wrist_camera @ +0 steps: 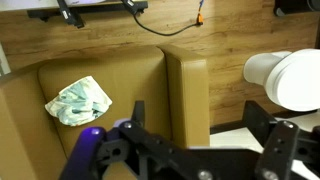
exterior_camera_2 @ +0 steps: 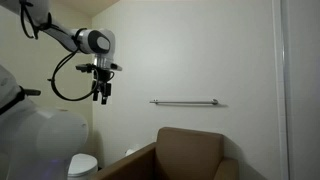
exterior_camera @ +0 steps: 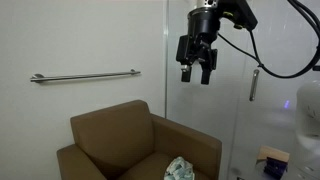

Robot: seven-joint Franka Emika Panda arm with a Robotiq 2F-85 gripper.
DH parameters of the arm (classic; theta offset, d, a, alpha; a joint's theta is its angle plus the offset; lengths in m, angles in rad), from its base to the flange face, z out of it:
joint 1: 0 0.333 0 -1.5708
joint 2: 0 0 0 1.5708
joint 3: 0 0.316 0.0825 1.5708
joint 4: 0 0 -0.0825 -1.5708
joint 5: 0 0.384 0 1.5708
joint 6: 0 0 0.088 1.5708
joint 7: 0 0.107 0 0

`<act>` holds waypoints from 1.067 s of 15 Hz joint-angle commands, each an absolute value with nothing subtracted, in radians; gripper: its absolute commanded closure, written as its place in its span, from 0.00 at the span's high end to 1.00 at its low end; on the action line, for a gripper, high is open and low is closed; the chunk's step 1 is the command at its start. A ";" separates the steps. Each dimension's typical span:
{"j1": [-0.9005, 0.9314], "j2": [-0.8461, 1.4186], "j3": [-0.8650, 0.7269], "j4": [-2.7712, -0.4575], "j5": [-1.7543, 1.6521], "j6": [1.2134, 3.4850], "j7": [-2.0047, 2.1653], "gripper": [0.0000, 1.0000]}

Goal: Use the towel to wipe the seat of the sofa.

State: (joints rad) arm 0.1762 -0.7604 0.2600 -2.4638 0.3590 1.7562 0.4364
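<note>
The brown sofa (exterior_camera: 110, 132) stands against the wall, low in both exterior views (exterior_camera_2: 190, 155). The whitish-green towel (exterior_camera: 178, 168) lies crumpled on the seat (exterior_camera: 148, 170). In the wrist view the towel (wrist_camera: 78, 100) rests on the left part of the seat (wrist_camera: 128, 80), beside the padded arm (wrist_camera: 187, 95). My gripper (exterior_camera: 197, 72) hangs high above the sofa, well clear of it, also seen in an exterior view (exterior_camera_2: 101, 97). In the wrist view the gripper (wrist_camera: 210, 125) is open, with nothing between its fingers (wrist_camera: 137, 110).
A metal grab bar (exterior_camera: 85, 76) runs along the wall above the sofa (exterior_camera_2: 183, 102). A white toilet (wrist_camera: 285, 78) stands next to the sofa's arm. A cardboard box (exterior_camera: 272, 160) sits on the floor by a glass partition.
</note>
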 commanded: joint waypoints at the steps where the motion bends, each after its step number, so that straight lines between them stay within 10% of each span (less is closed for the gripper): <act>1: 0.161 -0.762 0.270 -2.461 0.366 1.750 0.429 1.00; 16: 0.032 -0.626 0.097 -2.643 0.256 2.116 0.189 1.00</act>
State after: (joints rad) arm 0.0696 -0.7176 0.1594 -2.5864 0.2814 2.0027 0.2860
